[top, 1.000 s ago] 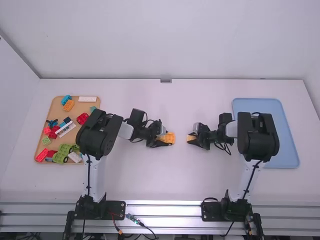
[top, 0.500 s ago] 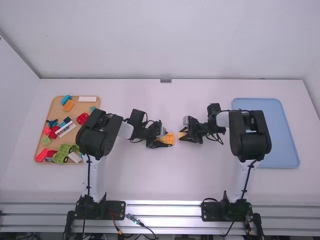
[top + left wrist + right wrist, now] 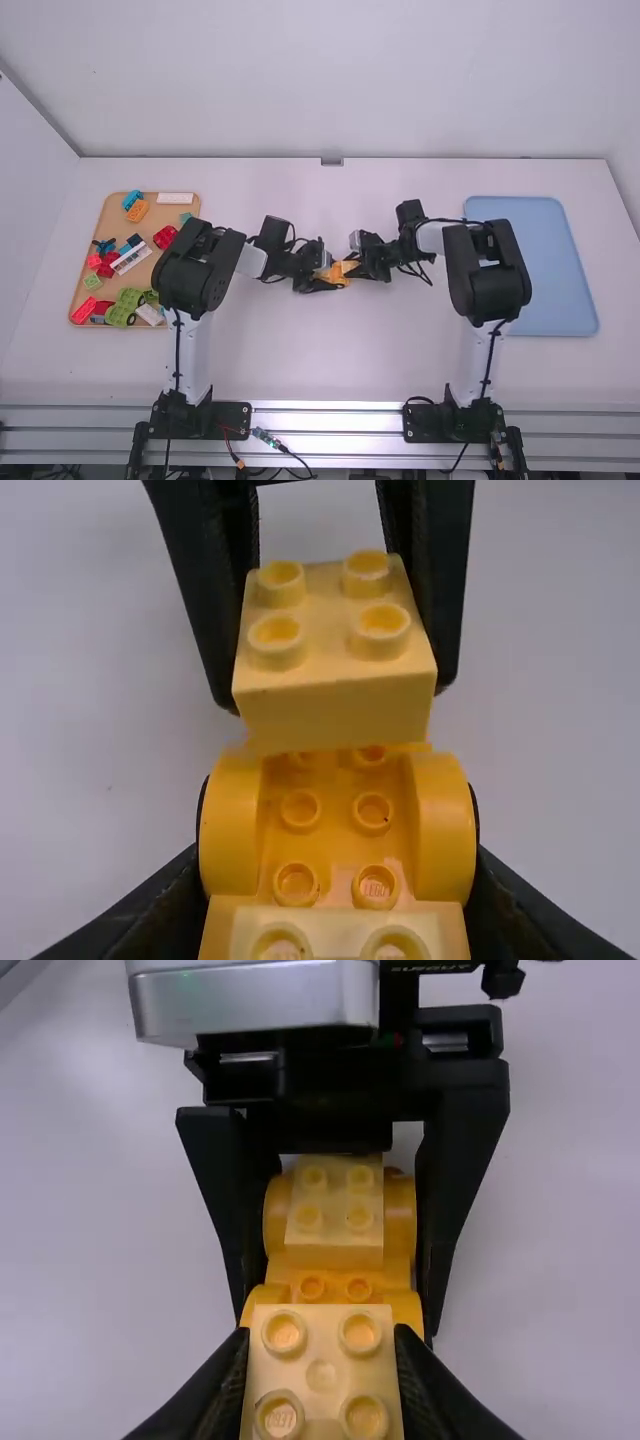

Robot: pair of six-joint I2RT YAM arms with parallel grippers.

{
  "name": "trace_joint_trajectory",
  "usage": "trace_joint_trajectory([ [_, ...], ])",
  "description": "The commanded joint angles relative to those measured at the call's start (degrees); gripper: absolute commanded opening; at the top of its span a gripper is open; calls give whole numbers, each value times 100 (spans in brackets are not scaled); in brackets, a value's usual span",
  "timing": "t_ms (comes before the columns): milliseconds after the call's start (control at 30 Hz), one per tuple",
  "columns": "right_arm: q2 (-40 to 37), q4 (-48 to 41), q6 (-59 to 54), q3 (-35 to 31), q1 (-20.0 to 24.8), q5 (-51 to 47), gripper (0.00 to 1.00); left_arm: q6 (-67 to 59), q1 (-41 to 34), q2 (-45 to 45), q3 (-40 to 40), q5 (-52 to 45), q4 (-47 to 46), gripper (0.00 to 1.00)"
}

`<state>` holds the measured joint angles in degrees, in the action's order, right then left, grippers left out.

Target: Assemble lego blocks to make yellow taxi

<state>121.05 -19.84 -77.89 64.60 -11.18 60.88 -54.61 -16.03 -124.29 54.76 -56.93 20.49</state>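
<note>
Well, right claw [image 3: 353,269] holds yellow block [image 3: 338,695] near edge of car base [image 3: 336,830].

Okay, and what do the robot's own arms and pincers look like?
The left arm and right arm have white links, chunky black joints and thin black cables running along them. The left pincer and right pincer each have two black, tapering fingers. A silvery, rounded casing sits behind the left one's fingers.

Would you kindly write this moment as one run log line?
left gripper: shut on yellow body | right gripper: shut on pale block | position: body's end opposite fitted block | seating: cannot tell
</note>
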Motion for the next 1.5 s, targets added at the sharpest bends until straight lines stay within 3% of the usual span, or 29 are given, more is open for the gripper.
trace_joint_trajectory([
  [0,-140,8,123,101,-92,35,30,-26,-15,-72,-2,201,-22,45],
  [133,-140,117,176,101,-256,-42,26,7,-15,-72,-2,214,63,46],
  [267,-140,666,1056,96,-435,-540,25,275,-15,-72,-2,240,254,46],
  [600,-140,957,1177,72,-490,-662,20,254,-15,-72,-2,240,245,46],
  [967,-140,2226,1778,-538,-560,-636,21,254,-9,-72,-2,258,295,46],
  [1200,-140,2237,1972,-533,-560,-656,28,205,-15,-72,-2,192,247,47],
  [1467,-140,2030,1699,-540,-614,-706,28,208,-15,-72,-7,61,201,43],
])
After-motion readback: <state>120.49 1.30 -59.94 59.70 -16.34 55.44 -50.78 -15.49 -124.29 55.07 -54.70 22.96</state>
